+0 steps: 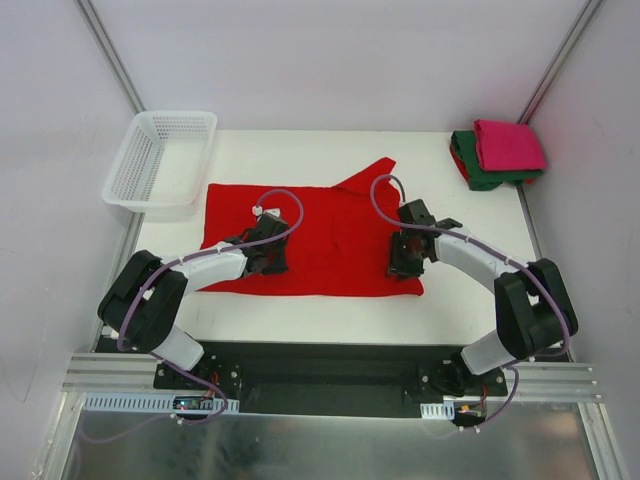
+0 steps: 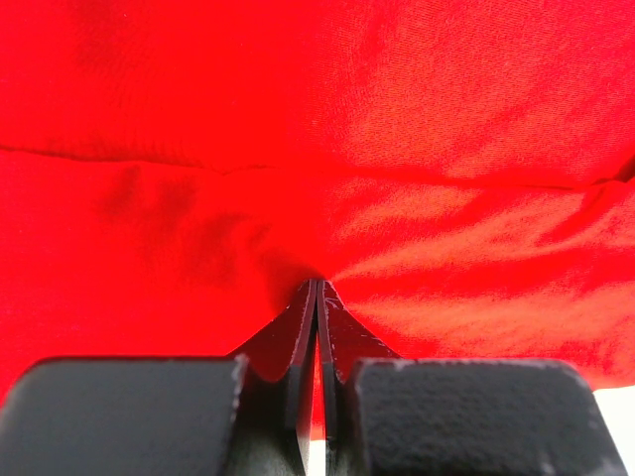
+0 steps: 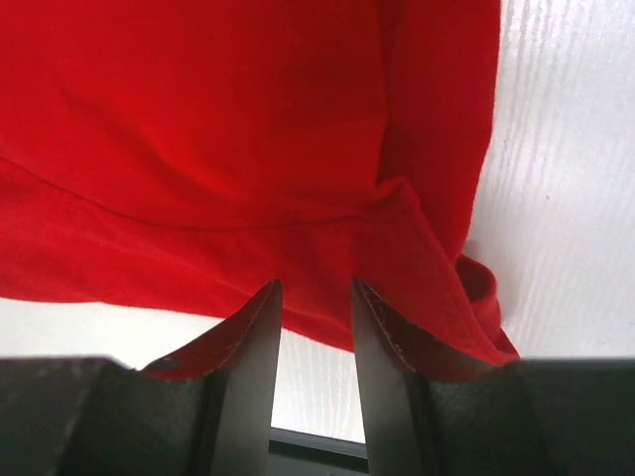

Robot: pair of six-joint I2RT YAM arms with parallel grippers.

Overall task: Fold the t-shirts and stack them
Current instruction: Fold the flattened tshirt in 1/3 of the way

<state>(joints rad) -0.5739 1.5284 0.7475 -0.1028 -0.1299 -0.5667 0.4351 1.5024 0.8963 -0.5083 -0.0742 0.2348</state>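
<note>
Red t-shirt [image 1: 330,235] lay spread across the middle of the white table [image 1: 330,315], with both grippers on its lower edge.

I saw bare table below the hem and along the right side. The white mesh basket [image 1: 120,178] sat at upper left, just clear of the cloth. The pink t-shirt [image 1: 508,143] lay folded on the green t-shirt [image 1: 478,175] at upper right, well apart. My left gripper [image 2: 316,293] was pinched tight on red cloth. My right gripper [image 3: 316,297] stood with its fingers apart at the hem's right corner.
</note>
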